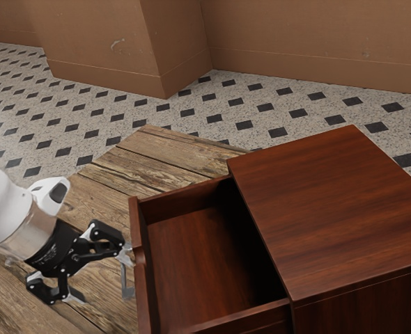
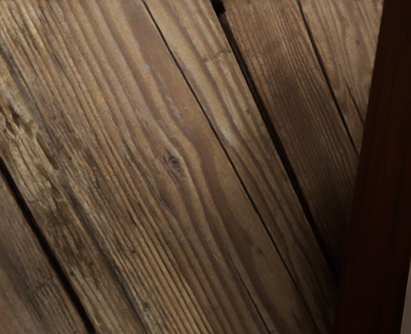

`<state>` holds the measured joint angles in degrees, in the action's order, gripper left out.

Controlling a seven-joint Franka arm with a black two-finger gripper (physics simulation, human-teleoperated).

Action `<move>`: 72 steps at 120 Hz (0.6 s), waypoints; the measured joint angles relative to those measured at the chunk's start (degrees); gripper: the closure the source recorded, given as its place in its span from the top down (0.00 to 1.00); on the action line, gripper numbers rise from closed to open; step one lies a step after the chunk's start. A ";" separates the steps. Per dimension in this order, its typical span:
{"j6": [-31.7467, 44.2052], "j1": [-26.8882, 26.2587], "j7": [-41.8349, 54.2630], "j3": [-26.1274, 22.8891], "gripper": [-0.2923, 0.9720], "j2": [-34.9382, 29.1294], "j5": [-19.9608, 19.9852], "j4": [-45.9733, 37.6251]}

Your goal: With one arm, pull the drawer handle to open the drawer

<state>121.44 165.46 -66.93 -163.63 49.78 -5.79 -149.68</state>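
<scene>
gripper (image 1: 99, 291) fingers apart, empty, just beside handle (image 1: 141, 257) of open drawer (image 1: 205, 268).

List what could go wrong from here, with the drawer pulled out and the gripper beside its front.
1. The open gripper hangs close beside the front panel of the drawer, near the handle; a move toward the exterior view's right could shove the drawer back in.
2. The gripper is low over the plank table; dropping further may scrape it.
3. The drawer already stands well out of the cabinet; more pulling might tip it or drag the cabinet.
</scene>
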 joint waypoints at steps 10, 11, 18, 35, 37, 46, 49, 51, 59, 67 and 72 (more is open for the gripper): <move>-0.47 0.01 -0.26 0.05 0.77 0.12 -0.31 0.01; -0.49 0.01 -0.29 0.05 0.77 0.14 -0.36 0.01; -0.48 -0.01 -0.45 0.11 0.77 0.22 -0.83 0.11; 0.92 -0.15 -0.70 0.00 0.77 1.44 -1.82 0.62; 1.05 -0.15 -0.72 -0.01 0.77 1.54 -1.87 0.64; 1.46 -0.13 -0.79 -0.21 0.77 1.65 -2.14 0.95; 1.46 -0.10 -0.74 -0.59 0.77 1.53 -2.21 1.27; 1.45 -0.07 -0.66 -0.81 0.77 1.47 -2.26 1.44; 1.20 0.32 0.27 -2.05 0.77 0.79 -2.38 2.99; -0.09 0.54 2.06 -2.37 0.77 -1.15 -2.43 6.77; -1.61 0.54 3.86 -2.37 0.77 -3.28 -2.47 10.42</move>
<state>119.82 166.00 -63.07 -166.00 46.50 -8.26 -139.26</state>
